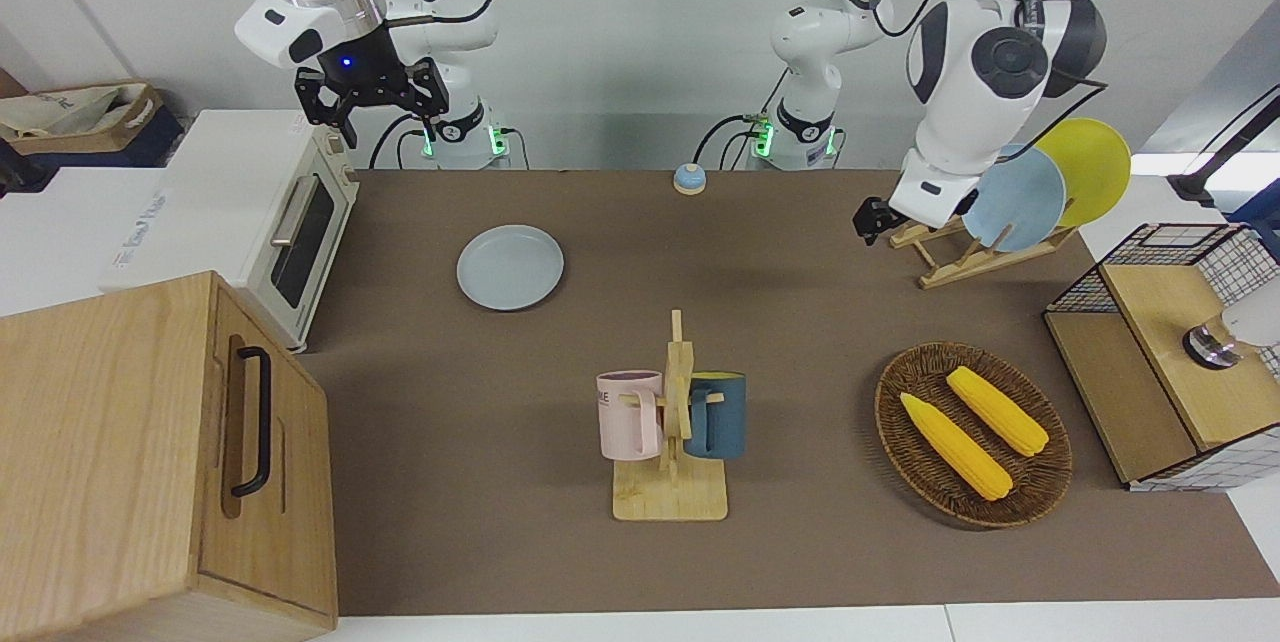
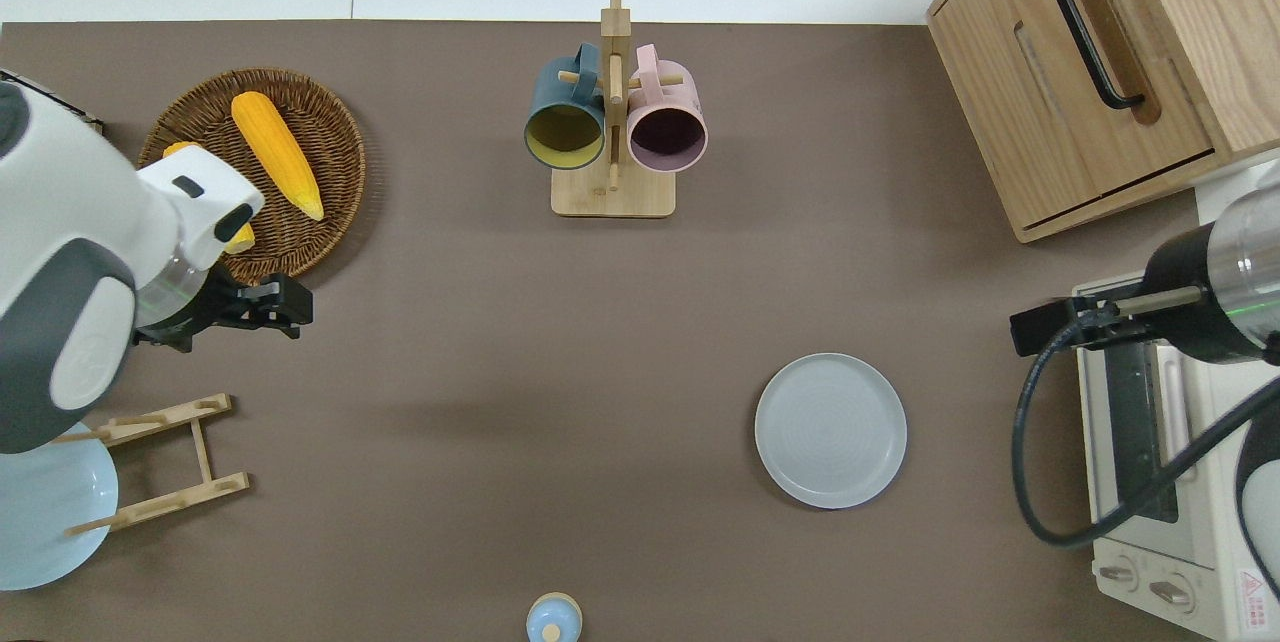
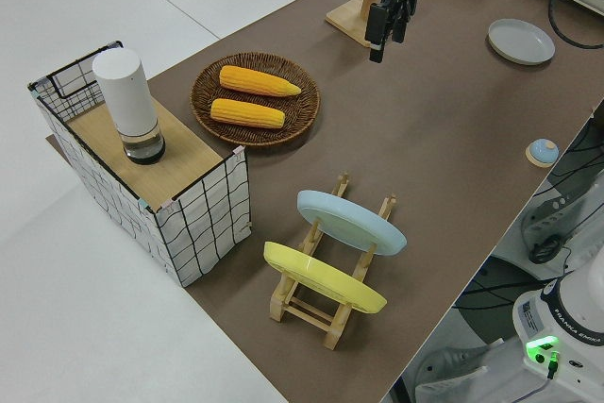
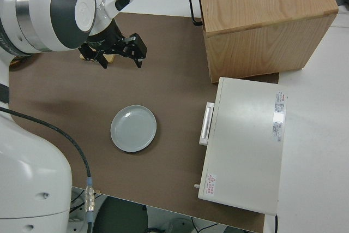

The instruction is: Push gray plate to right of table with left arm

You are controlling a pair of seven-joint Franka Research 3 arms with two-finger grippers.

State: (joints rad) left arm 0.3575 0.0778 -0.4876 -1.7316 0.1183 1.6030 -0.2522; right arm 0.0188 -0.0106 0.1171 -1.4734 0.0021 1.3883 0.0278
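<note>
The gray plate (image 2: 830, 430) is seen flat on the brown bench (image 2: 480, 342), toward the right arm's end, just beside the white toaster oven (image 2: 1150, 482) and well apart from the jaws of the left gripper (image 2: 275, 305). That gripper is held in the air over bare bench at the left arm's end, near the wicker basket (image 2: 330, 122) of corn and the wooden plate rack (image 2: 165, 462); its jaws are fully parted. The right gripper (image 1: 370, 100) is parked, its jaws spread apart and empty.

The plate is judged to be stiff, light and hard-glazed, likely to slide readily on the matte surface and to chip if knocked against the oven. No grasp is called for: a push is best applied low against the raised rim, on the edge facing the left gripper, and through the plate's centre so that it is not spun aside. The plate already appears to be lying toward the right arm's end of the bench.
</note>
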